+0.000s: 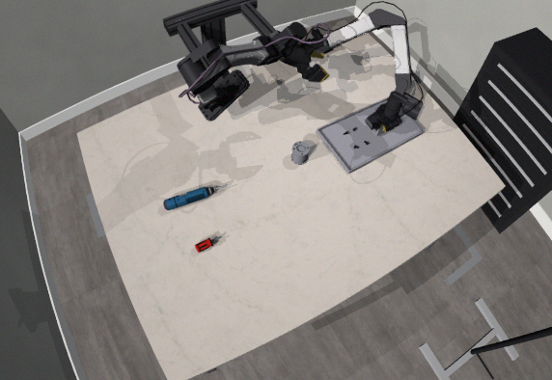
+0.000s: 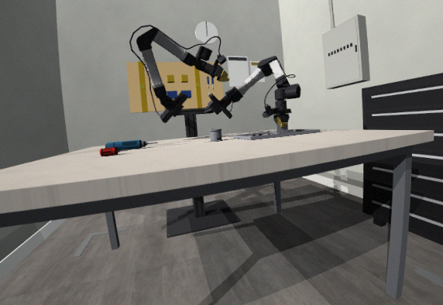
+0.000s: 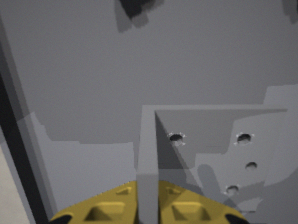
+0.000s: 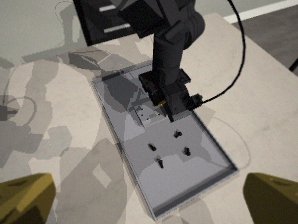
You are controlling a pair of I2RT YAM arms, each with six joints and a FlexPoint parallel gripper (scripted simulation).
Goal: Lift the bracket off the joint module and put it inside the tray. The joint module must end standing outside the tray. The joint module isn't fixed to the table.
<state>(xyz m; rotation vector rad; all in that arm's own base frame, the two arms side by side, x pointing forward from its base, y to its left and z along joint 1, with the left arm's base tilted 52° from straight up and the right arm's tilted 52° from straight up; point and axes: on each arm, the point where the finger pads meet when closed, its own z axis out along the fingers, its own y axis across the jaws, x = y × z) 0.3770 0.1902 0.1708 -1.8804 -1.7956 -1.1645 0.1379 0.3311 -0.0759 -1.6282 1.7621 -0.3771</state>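
My left wrist view looks down close over my fingertips into the flat grey rectangular tray (image 1: pixel 333 146) (image 2: pixel 248 138) (image 3: pixel 75 75) (image 4: pixel 150 187); my right wrist view faces it from farther off. The top view looks steeply down on me; the exterior, low across the table, shares that tray.
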